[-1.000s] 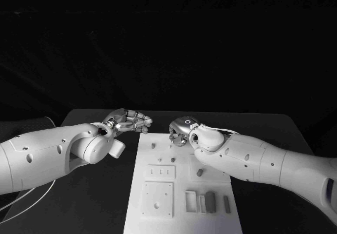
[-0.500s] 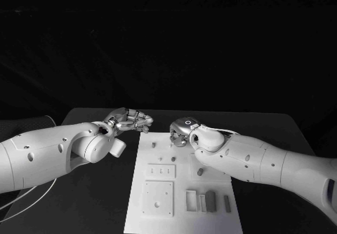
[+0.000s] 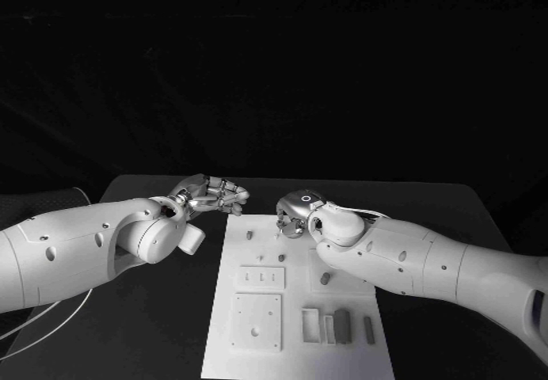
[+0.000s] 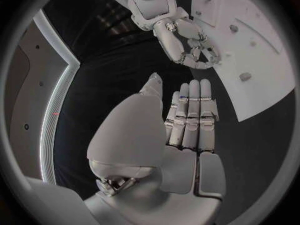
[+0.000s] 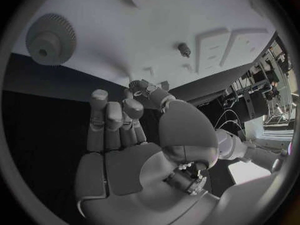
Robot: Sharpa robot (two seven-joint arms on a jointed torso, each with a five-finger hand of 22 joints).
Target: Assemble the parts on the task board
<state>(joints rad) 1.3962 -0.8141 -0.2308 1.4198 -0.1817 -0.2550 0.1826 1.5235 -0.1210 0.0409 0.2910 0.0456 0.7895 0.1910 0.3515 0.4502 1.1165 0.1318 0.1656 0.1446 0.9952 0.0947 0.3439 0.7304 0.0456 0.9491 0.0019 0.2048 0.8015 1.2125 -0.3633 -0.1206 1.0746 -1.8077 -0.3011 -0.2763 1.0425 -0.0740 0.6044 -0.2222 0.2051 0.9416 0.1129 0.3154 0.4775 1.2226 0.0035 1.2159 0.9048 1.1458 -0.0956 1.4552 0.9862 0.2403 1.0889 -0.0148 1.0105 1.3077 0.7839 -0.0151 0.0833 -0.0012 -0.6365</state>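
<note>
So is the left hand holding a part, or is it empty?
Empty, as far as the pictures show. The left hand lies with fingers straight and side by side in its wrist view, nothing between them, beside the task board, not over it.

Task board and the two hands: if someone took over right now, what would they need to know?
Left hand: holds nothing, fingers straight, over the black table beside the board's far corner.
Right hand: over the board's far end, fingers curled together around what may be a small toothed part; I cannot tell if it is held.
Task board: a gear sits on it near the right hand, small pegs mid-board, long grey bars at the near end.
Done: unclear from here.
Left: probably the bars, and whatever the right hand is working on.
</note>
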